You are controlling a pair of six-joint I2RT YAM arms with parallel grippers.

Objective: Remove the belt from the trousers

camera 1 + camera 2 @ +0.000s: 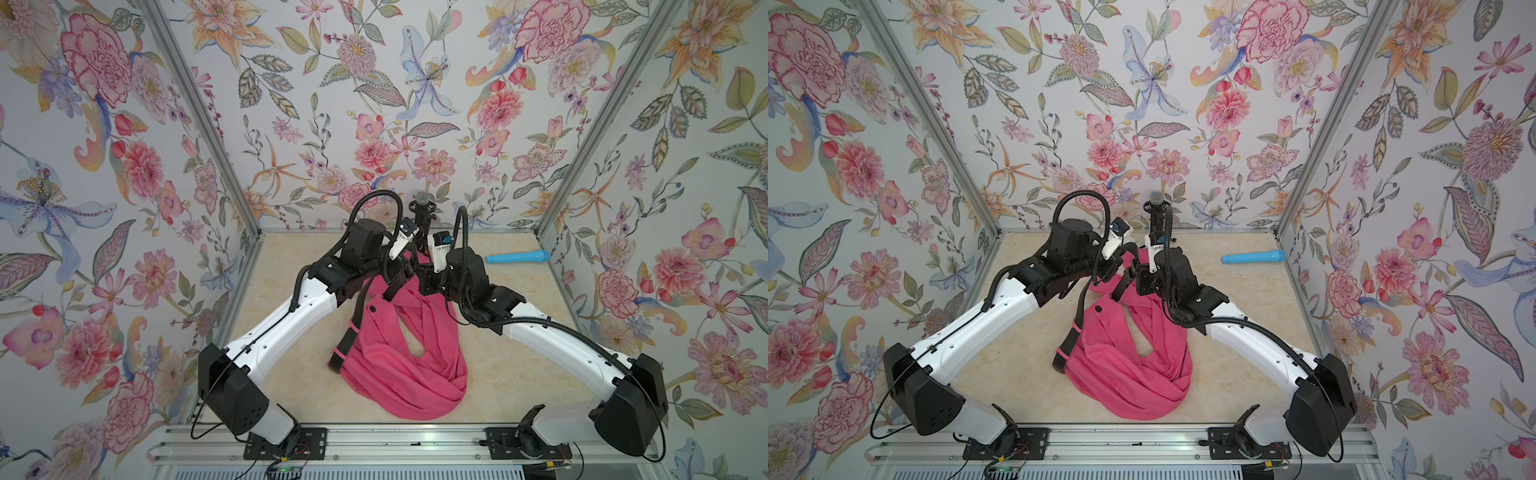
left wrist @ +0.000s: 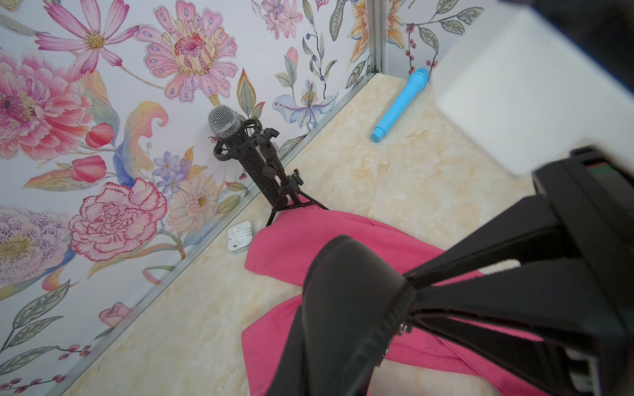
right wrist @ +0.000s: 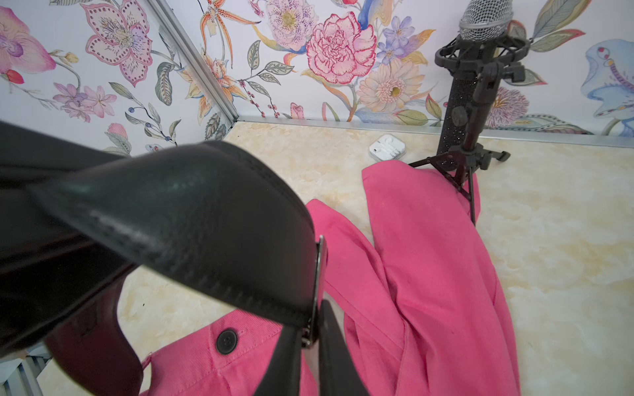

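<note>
The pink trousers (image 1: 399,365) lie crumpled mid-table, with a dark button (image 3: 226,341) at the waistband. The black belt (image 1: 348,332) runs from the waistband's left side, through pink loops, up to the grippers above the trousers' far end. In the left wrist view my left gripper (image 2: 410,298) is shut on a folded bend of the belt (image 2: 343,301). In the right wrist view my right gripper (image 3: 317,329) is shut on the belt's metal buckle end, and the wide strap (image 3: 192,223) arches over it. In both top views the two grippers sit close together, left (image 1: 397,276) and right (image 1: 422,282).
A black microphone on a small tripod (image 1: 422,212) stands at the back wall, its feet touching the trousers' far edge (image 3: 459,178). A white earphone case (image 2: 240,236) lies beside it. A blue toy microphone (image 1: 517,257) lies at the back right. Floral walls enclose three sides.
</note>
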